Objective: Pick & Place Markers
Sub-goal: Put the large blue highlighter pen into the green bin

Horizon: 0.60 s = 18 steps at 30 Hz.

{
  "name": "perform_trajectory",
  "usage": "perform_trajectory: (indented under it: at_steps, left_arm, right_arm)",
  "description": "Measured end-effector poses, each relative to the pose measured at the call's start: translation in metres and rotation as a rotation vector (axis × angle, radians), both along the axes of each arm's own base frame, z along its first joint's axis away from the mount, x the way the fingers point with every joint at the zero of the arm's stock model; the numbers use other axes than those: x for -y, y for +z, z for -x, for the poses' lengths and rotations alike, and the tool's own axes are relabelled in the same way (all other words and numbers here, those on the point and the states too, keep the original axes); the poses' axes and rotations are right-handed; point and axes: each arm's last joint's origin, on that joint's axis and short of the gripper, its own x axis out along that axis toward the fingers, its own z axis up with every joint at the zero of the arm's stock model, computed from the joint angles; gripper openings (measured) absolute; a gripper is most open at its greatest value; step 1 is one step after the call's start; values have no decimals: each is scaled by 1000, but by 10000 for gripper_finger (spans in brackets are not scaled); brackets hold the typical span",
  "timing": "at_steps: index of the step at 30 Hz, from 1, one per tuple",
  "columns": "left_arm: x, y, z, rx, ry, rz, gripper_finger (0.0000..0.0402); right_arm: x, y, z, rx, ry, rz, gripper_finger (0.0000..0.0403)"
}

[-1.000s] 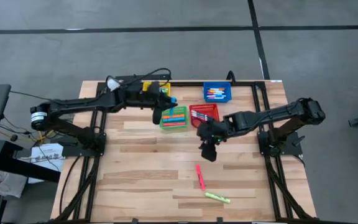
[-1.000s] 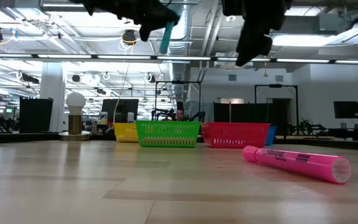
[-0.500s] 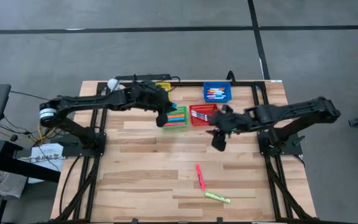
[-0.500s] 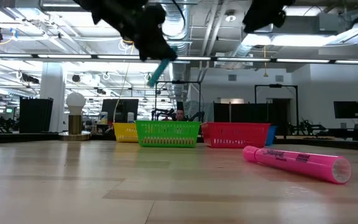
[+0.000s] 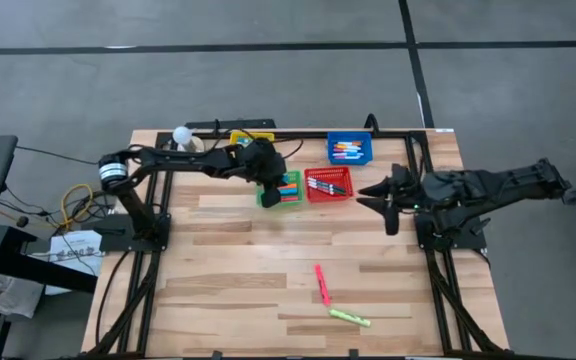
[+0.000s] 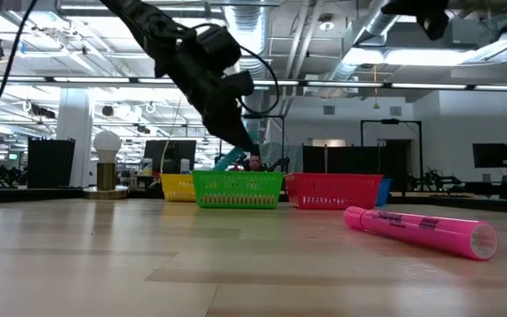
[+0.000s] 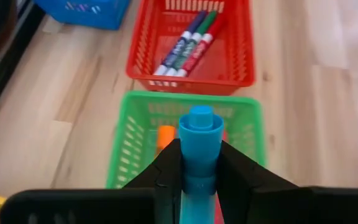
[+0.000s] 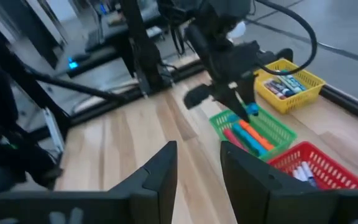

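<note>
— Two markers are lying loose on the table [image 5: 218, 290], yes? Where exactly?

— Lower centre-right of the high view: the pink marker [image 5: 321, 284] is lying with its long axis running nearly up-down in the frame, and the yellow-green marker [image 5: 349, 318] is sitting just below and to the right of it, angled more sideways.

— And the arms?

— The left gripper [image 7: 200, 163] is clamping a blue marker [image 7: 200, 146] between its fingers, cap end forward. It is hanging over the green basket [image 5: 279, 188] at upper centre, and the marker's axis is pointing down into that basket, where orange and other markers are already lying. The red basket [image 5: 328, 183] is sitting just beside it to the right.

— So the drop is turning on that alignment?

— I am judging so: the tip is lining up with the green basket's opening, not the red one's.

— What is the right gripper [image 8: 197, 163] doing?

— It is holding nothing; its fingers are standing part-way apart. It is hovering at the right side of the high view, near the table's right edge.

— Which arm is nearer the loose pair?

— The right one, I am reckoning; both markers are lying below and to the left of it.
</note>
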Motion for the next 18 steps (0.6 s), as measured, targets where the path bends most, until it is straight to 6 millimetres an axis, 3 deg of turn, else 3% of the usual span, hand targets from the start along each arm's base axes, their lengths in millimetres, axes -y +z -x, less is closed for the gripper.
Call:
perform_trajectory:
  at_steps: [7,18]
  left_arm:
    - [-20,-11,-17,-10,12,16,64]
    - [-19,-20,-19,-62,2,53,64]
  right_arm:
    - [3,-17,12,43,-15,-56,111]
    - [3,-21,12,40,-15,-63,111]
